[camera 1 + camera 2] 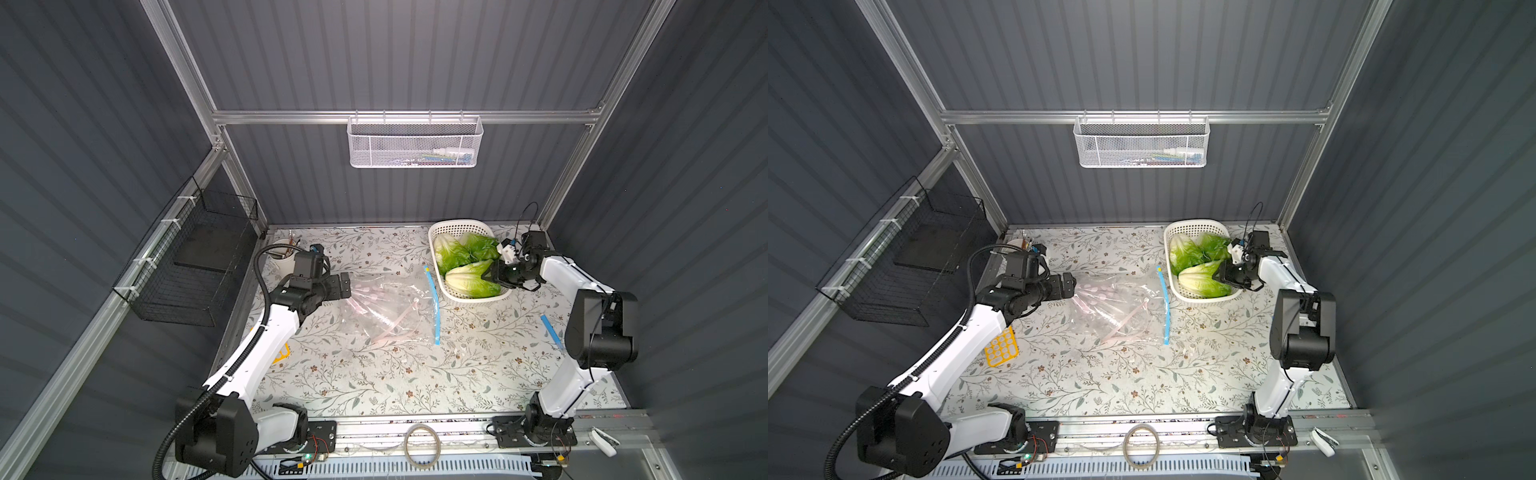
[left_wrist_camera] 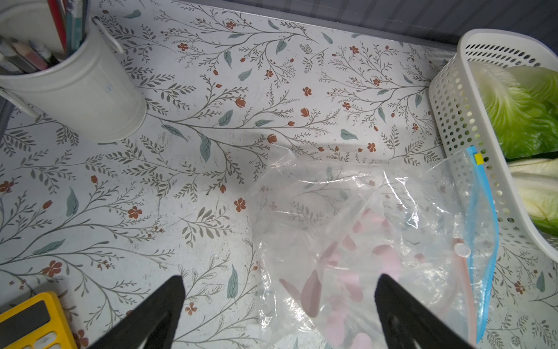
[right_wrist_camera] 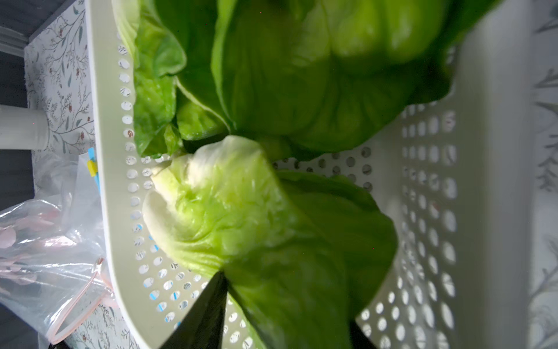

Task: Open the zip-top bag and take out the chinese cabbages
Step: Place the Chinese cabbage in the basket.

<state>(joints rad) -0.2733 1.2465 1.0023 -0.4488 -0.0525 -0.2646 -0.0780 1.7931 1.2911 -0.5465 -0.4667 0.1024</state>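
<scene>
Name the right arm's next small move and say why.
Probably open the right tool fully and lift it straight up. All three cabbages already lie in the basket, the bag holds no cabbage, and the tool straddles the nearest one; its grip is unclear.

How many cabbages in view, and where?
3 cabbages, all in the basket: back left, back right, front. Bag shows none; one buried underneath can't be ruled out.
</scene>
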